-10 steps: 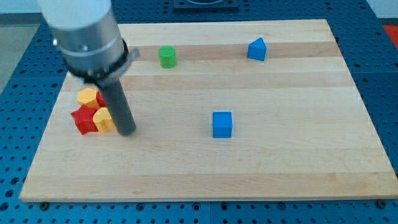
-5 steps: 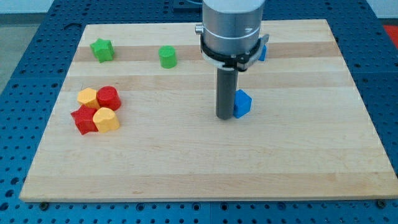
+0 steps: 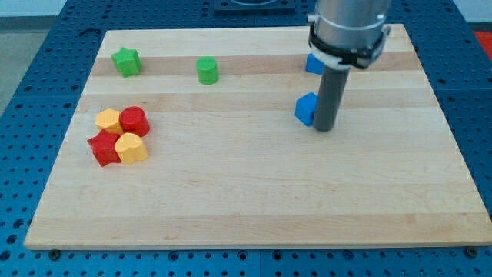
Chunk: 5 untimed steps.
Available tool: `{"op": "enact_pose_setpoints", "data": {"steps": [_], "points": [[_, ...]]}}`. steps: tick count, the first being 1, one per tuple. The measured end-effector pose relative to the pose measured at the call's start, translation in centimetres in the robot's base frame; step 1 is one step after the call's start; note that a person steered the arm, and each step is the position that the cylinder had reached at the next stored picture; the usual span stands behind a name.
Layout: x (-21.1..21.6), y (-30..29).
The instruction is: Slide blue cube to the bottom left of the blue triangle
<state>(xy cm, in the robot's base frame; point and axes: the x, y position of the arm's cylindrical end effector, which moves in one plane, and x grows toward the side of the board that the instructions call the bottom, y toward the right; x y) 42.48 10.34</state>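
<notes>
The blue cube (image 3: pixel 306 108) sits on the wooden board right of centre, turned at an angle. My tip (image 3: pixel 324 128) stands right beside it, touching its right side. The blue triangle (image 3: pixel 313 63) lies near the view's top right, partly hidden behind my arm, only its left part showing. The cube lies below the triangle and slightly to its left.
A green star (image 3: pixel 126 61) and a green cylinder (image 3: pixel 207 70) lie near the board's top edge. At the left, a cluster: a yellow hexagon (image 3: pixel 108 120), a red cylinder (image 3: pixel 134 121), a red star (image 3: pixel 102 148) and a yellow block (image 3: pixel 131 148).
My tip crossed from the left cluster to the cube, pushed it up and to the right, then moved around to its right side. The cube has turned.
</notes>
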Motion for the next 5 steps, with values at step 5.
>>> {"op": "enact_pose_setpoints", "data": {"steps": [5], "points": [[-15.8, 8.7]]}}
